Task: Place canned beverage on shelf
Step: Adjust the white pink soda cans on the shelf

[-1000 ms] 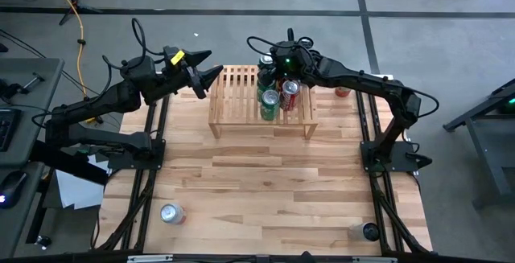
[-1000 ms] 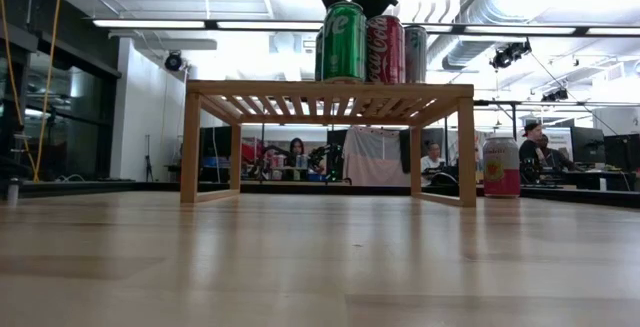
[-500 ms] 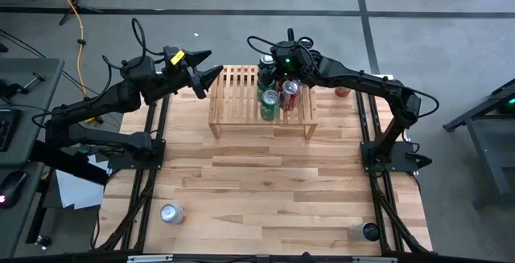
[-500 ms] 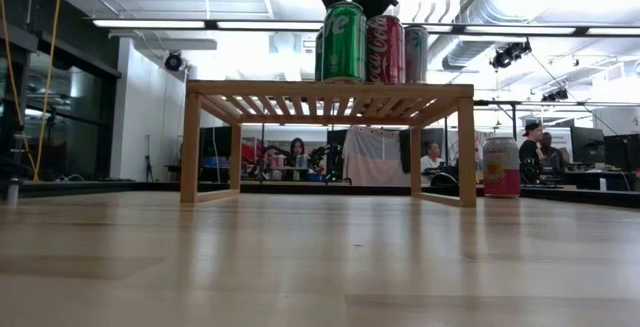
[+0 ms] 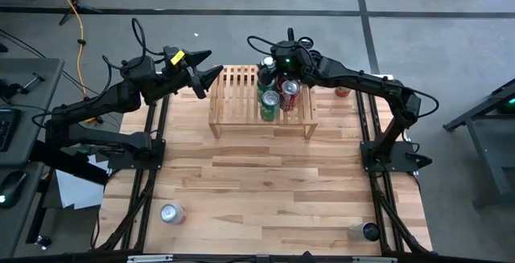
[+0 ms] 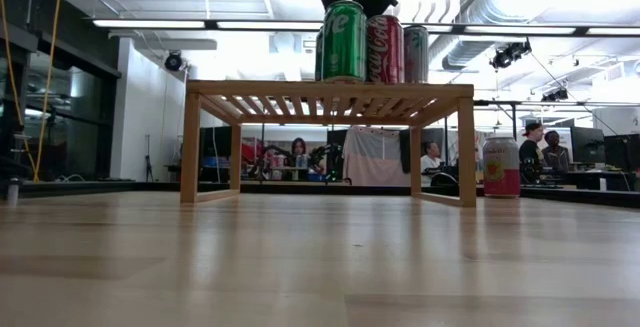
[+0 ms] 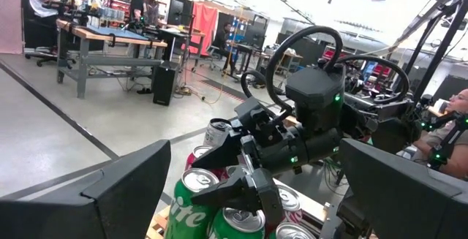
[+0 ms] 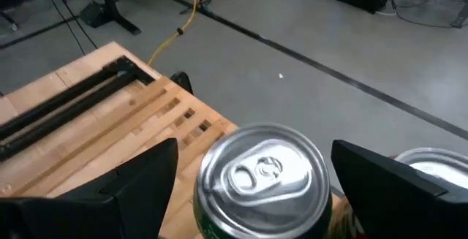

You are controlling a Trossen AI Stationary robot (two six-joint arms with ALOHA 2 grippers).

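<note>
Straddling a green silver-topped can (image 8: 261, 177) at the back of the light-wood slatted shelf (image 5: 233, 94), right gripper (image 5: 271, 68) fingers apart, unclamped; lifting crooked could topple it into the tightly packed neighbours; left gripper (image 5: 211, 64) idles, fingers spread.
</note>
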